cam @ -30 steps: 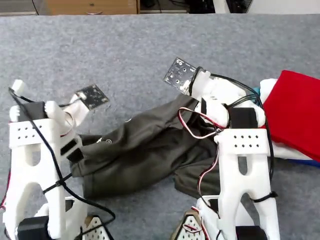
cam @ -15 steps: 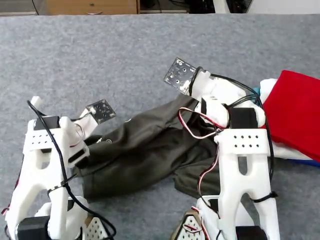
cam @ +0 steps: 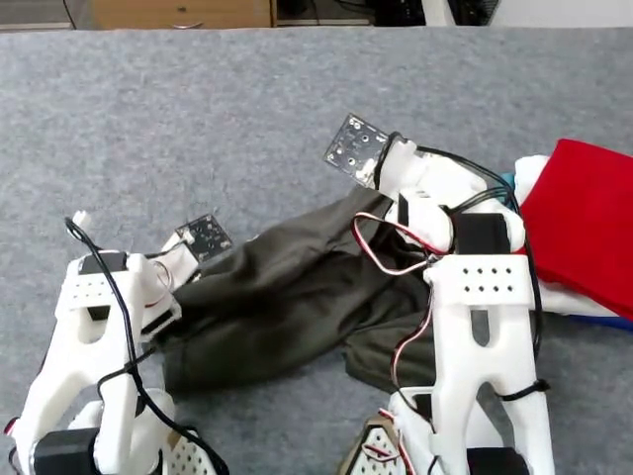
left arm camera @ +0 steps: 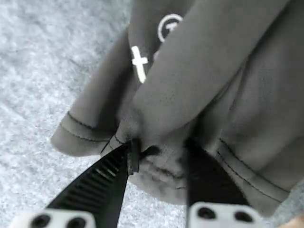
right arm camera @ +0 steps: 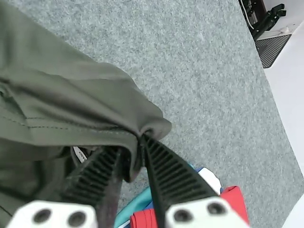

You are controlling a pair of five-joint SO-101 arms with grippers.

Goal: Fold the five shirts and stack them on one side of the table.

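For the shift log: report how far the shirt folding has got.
Done: a red shirt tops a folded pile at the right side of the table, with white and blue layers under it; their count cannot be told. In hand: the dark olive shirt lies crumpled mid-table, the left gripper closing on an edge of it and the right gripper shut on another. Left: fold it and add it to the pile.

Dark olive shirt [cam: 287, 297] lies crumpled mid-table — folded red shirt [cam: 584, 233] tops a stack [cam: 566, 297] beside it.

Grey table [cam: 198, 119], perhaps wooden drawer [cam: 178, 12]
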